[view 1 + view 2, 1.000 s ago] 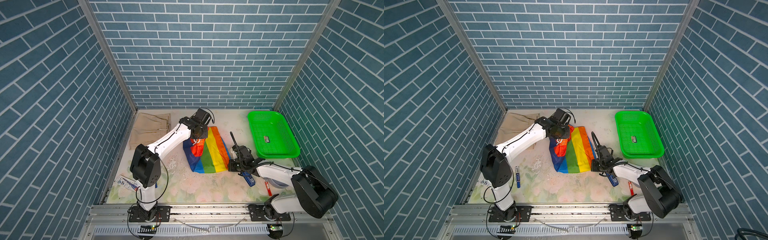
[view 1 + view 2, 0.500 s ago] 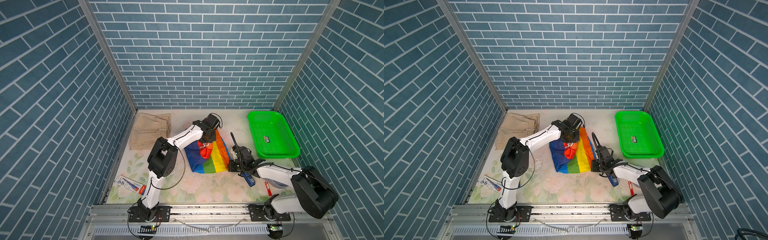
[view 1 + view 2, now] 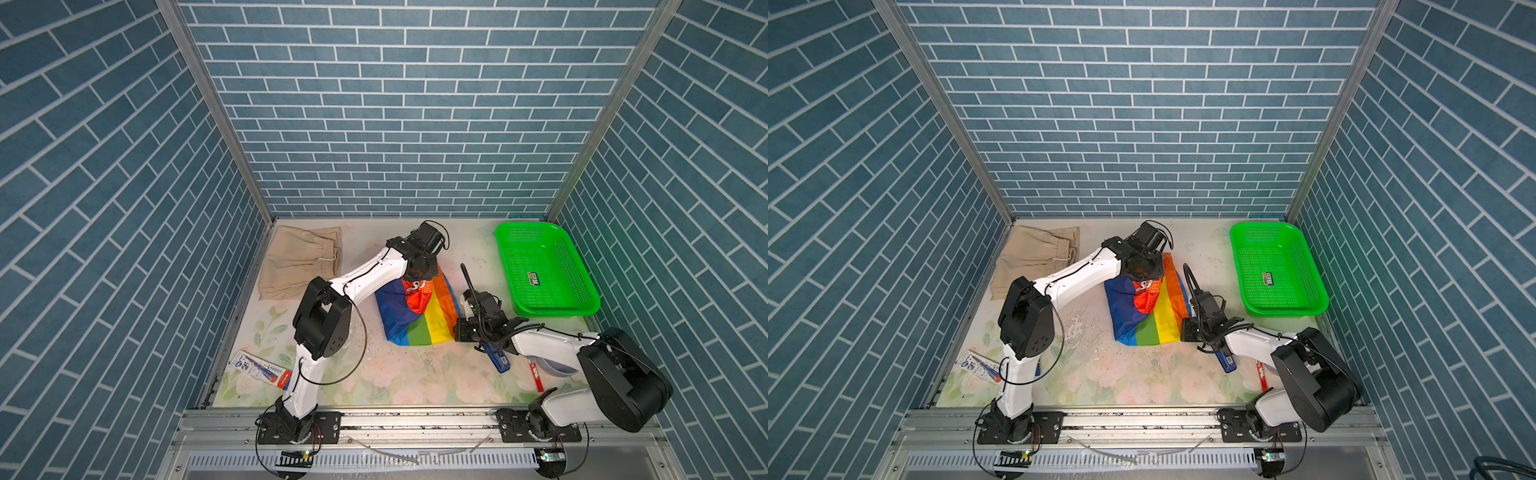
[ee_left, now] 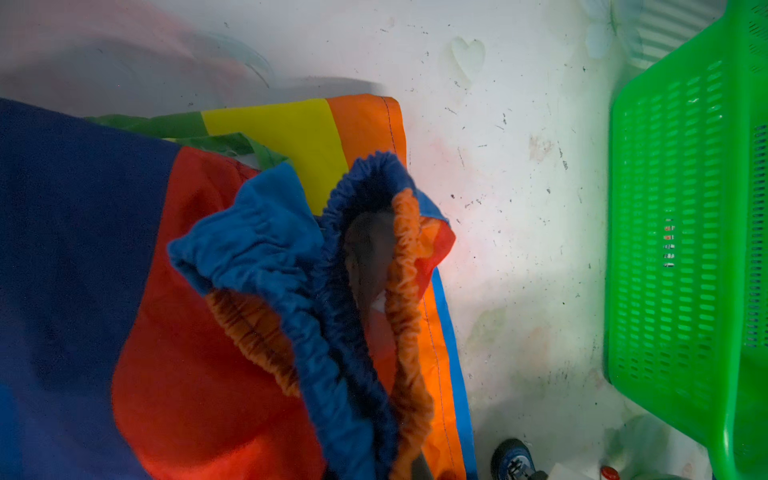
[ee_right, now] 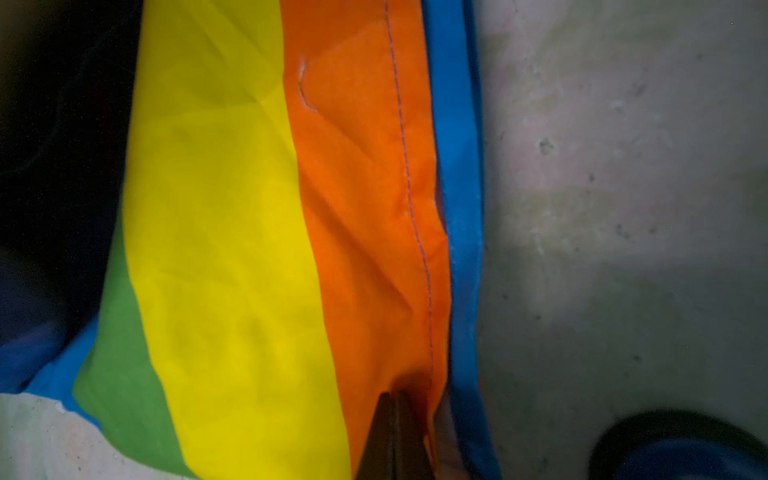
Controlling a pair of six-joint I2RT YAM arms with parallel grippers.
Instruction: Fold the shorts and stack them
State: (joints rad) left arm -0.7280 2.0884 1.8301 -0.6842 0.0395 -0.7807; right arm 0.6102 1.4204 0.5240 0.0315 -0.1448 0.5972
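rainbow shorts (image 3: 419,320) sit mid-counter (image 3: 374,376) in both top views, partly folded. Thin shiny fabric with lengthwise stripes in blue, green, yellow and orange, plus a blue edge; a red panel is flipped over the upper part. The waistband is gathered elastic, orange-red on one face and blue on the other, with a white drawstring (image 3: 415,285) on it. left tool (image 3: 420,272) is at the shorts' upper edge, clenched on the bunched waistband; the left wrist view shows the ruched band wrapped round a dark finger (image 4: 368,249). right tool (image 5: 392,436) has its jaws pressed together, pinching the orange stripe by the stitched hem at the shorts' lower right corner, and the cloth puckers at the tips. beige shorts (image 3: 297,266) lie flat in the counter's upper left corner: matte woven cloth, gathered waist, white cord, well apart from the rainbow pair. Green plastic mesh basket (image 3: 557,309) is at upper right, rectangular with a rounded rim. The counter has a pale floral print, scuffed and speckled. Blue stapler (image 3: 496,359) is under the right arm, printed carton (image 3: 259,368) lower left
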